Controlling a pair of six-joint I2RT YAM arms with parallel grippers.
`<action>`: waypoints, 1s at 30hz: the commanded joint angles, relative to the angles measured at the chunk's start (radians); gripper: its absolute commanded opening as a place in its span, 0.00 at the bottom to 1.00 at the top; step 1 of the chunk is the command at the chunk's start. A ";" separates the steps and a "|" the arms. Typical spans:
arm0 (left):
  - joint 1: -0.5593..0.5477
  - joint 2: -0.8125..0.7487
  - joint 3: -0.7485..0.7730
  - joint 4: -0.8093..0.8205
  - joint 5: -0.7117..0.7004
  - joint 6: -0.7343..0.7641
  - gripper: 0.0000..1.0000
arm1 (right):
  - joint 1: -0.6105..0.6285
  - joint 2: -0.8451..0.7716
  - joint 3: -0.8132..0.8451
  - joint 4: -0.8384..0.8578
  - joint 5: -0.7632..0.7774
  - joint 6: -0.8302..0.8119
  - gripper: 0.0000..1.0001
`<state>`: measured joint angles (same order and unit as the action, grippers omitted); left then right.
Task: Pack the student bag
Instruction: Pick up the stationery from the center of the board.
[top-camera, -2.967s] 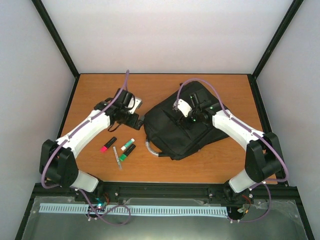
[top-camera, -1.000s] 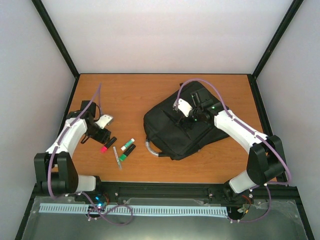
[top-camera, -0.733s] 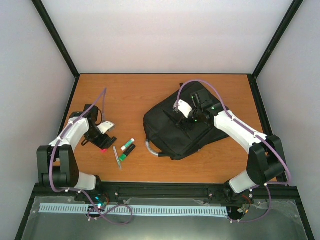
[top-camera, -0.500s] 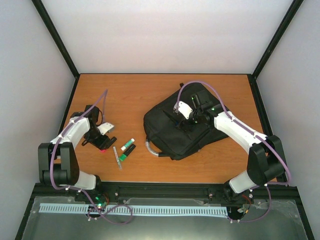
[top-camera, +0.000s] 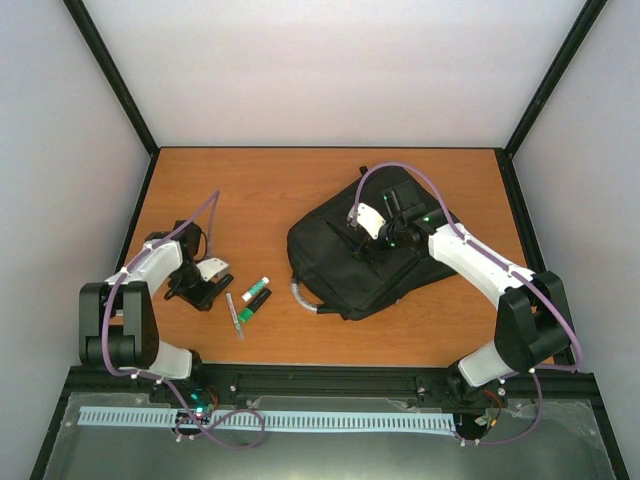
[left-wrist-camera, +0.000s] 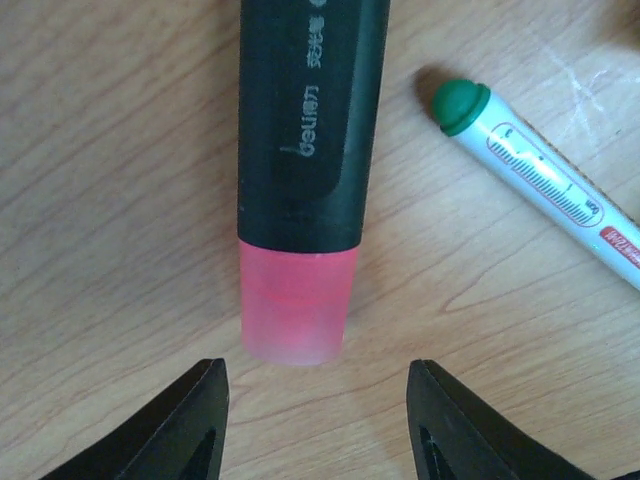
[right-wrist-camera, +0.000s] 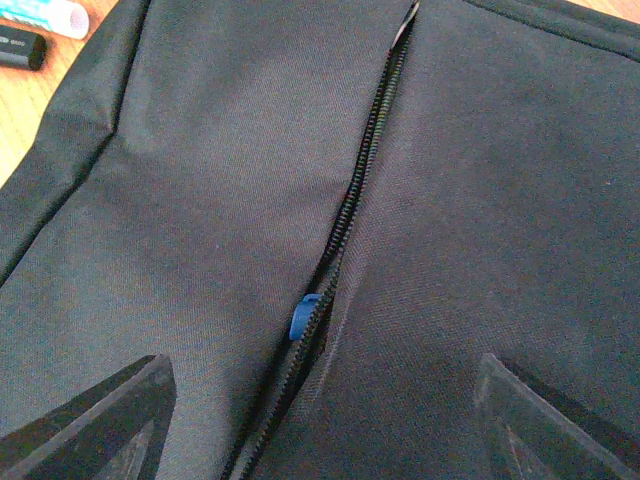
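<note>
Your right fingers (top-camera: 365, 243) hang spread wide over the student bag (top-camera: 335, 275), gripping nothing. In the wrist view one tip sits to each side of its zip (right-wrist-camera: 365, 170), which runs up between them with a small blue piece (right-wrist-camera: 303, 318) at the teeth (what it is, you cannot tell). The bag lies on the right half of the desk (top-camera: 250, 185), well apart from your left fingers (top-camera: 197, 290). Those are partly open and empty, low over the desk's left side. The pink cap of a black highlighter (left-wrist-camera: 305, 170) is just ahead of the gap, and a green-capped pen (left-wrist-camera: 545, 190) lies beside it. The desk is orange-brown wood, enclosed by plain white walls (top-camera: 330, 70) and black frame posts (top-camera: 110, 75).
</note>
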<state>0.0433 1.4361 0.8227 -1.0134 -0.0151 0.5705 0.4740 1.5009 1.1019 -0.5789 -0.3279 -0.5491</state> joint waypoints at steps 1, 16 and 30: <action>0.002 0.012 -0.006 0.025 -0.023 0.002 0.51 | 0.008 -0.019 -0.011 0.022 -0.003 0.011 0.84; 0.000 0.047 -0.034 0.111 -0.051 -0.056 0.42 | 0.008 -0.023 -0.021 0.019 0.003 0.011 0.84; -0.014 0.053 -0.059 0.137 -0.027 -0.046 0.39 | 0.007 -0.021 -0.020 0.022 0.003 0.012 0.84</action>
<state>0.0372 1.4822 0.7692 -0.8989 -0.0586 0.5236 0.4740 1.5005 1.0912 -0.5728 -0.3256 -0.5484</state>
